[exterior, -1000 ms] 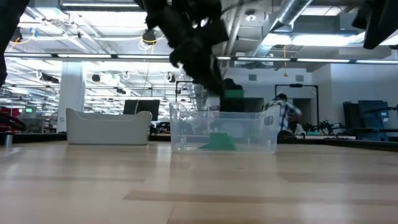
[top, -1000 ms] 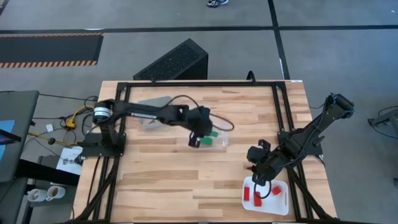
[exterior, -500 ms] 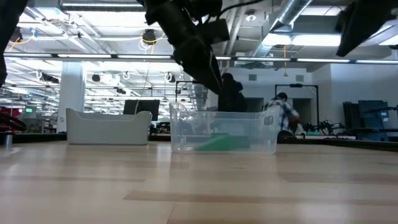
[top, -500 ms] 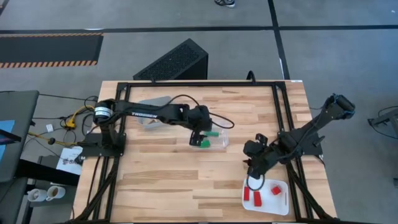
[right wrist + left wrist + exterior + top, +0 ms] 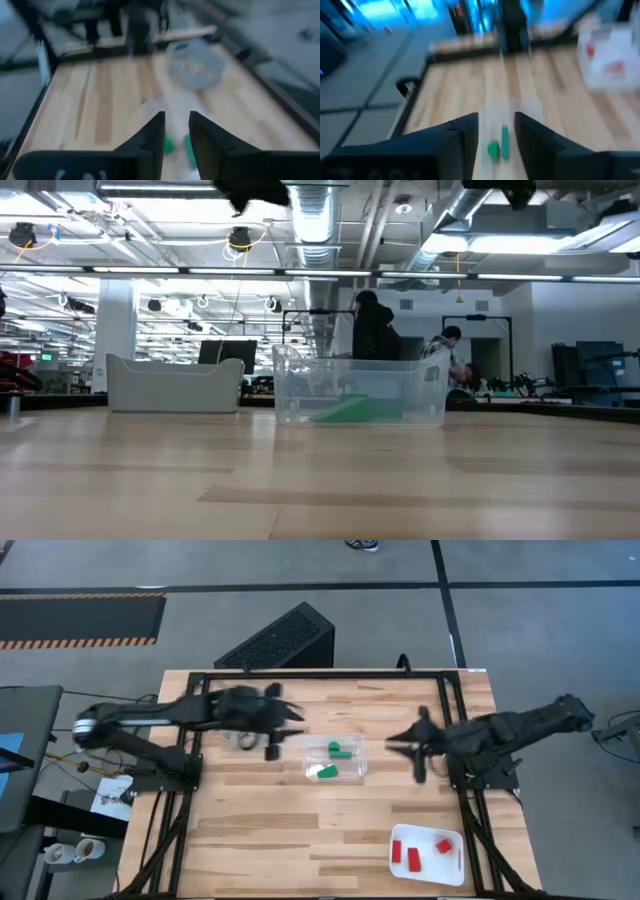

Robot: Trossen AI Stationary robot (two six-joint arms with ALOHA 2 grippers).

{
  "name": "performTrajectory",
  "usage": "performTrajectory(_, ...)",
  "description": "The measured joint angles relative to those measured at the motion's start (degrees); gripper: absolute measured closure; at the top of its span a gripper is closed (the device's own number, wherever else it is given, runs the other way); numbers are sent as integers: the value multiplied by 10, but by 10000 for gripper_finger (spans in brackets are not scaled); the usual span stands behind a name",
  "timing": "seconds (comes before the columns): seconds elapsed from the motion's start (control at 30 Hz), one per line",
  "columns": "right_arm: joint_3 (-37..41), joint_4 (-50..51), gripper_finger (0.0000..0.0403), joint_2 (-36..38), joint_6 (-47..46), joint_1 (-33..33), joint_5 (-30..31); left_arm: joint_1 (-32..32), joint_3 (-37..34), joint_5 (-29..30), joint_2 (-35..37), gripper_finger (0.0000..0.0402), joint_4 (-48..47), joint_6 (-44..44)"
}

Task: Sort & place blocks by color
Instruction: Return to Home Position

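Jaws apart, left arm (image 5: 190,712) and right arm (image 5: 510,725) flank clear bin (image 5: 355,771) of green blocks (image 5: 329,748).

An open-plan lab: exposed ceiling ducts (image 5: 318,225), strip lights (image 5: 150,270), concrete floor (image 5: 540,630).

wood table (image 5: 320,480) fills lower half, bare in foreground. clear bin (image 5: 300,385) stands mid-table, centre of view, walls see-through. green block (image 5: 350,409) lies on its floor, flat wedge shape as seen from here; cannot tell if one piece or more. pale bin (image 5: 175,385) stands left of clear bin, apart from it, contents hidden by its wall. dark arm part (image 5: 255,192) at top edge, left of centre, well above both bins. second arm part (image 5: 510,190) at top edge, right. room behind: person in dark top (image 5: 372,330) beyond clear bin; another person (image 5: 452,355) to the right, farther off. duct (image 5: 315,225) and strip lights overhead.
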State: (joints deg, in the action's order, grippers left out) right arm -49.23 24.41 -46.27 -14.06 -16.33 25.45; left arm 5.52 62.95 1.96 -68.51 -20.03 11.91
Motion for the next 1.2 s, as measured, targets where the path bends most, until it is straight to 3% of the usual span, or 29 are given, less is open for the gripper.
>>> performTrajectory(0.17,122,-90,338,143,66,62,-23,-1,-213,-29,174,352,203,-41)
performTrajectory(0.3,207,-140,375,241,125,90,-61,-1,-336,-32,299,393,297,-65)
performTrajectory(0.4,252,-173,396,310,143,103,-76,-1,-397,-32,383,396,316,-78)
performTrajectory(0.77,374,-212,396,463,161,125,-107,-1,-537,-37,647,400,288,-104)
performTrajectory(0.87,402,-245,396,462,161,124,-108,-1,-566,-34,686,401,277,-98)
performTrajectory(1.1,482,-382,399,462,163,125,-134,-1,-623,-45,678,401,328,-125)
performTrajectory(1.2,488,-366,400,461,146,125,-112,-1,-623,-79,680,401,345,-133)
